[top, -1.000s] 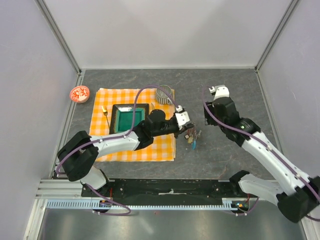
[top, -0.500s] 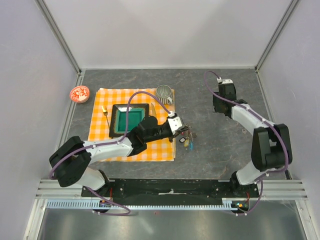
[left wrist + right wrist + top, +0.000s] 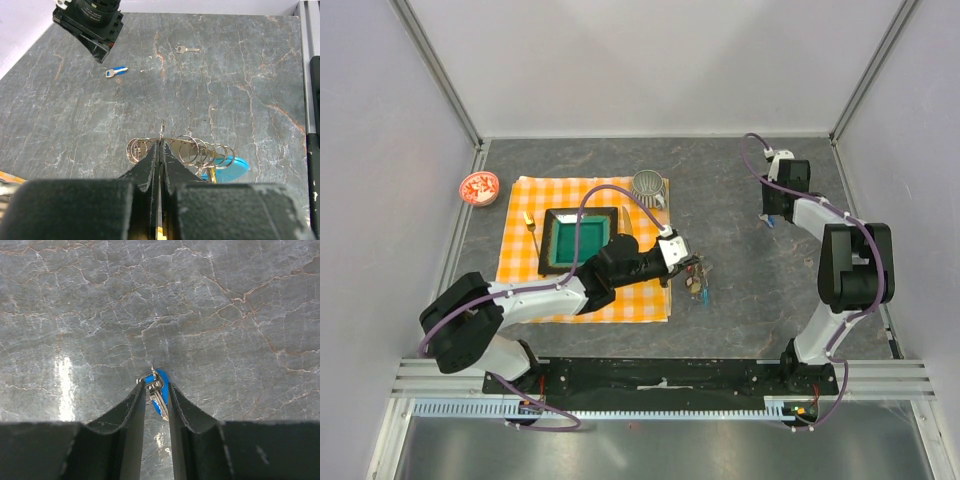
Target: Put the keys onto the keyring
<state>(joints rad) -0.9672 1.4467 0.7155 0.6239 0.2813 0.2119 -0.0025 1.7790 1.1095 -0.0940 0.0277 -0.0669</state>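
My left gripper (image 3: pixel 682 262) (image 3: pixel 161 142) is shut on the keyring (image 3: pixel 182 149), a thin metal bar strung with several small split rings, with its cyan crescent tag (image 3: pixel 231 168) hanging to the right. It holds the ring just off the cloth's right edge (image 3: pixel 696 278). My right gripper (image 3: pixel 775 205) (image 3: pixel 156 386) is low over the table at the back right. Its fingers stand a little apart on either side of a blue-headed key (image 3: pixel 161 390) with a small ring, which lies on the table (image 3: pixel 116 72). A plain silver key (image 3: pixel 187 49) lies further off.
An orange checked cloth (image 3: pixel 520 290) carries a green tray (image 3: pixel 575 238), a ribbed grey cup (image 3: pixel 647 184) and a small yellow-headed piece (image 3: pixel 529 220). A red and white dish (image 3: pixel 478 186) sits at the far left. White walls enclose the table.
My right arm has swung out to the back right and come down over the blue key. My left gripper has drawn back slightly towards the cloth with the keyring.
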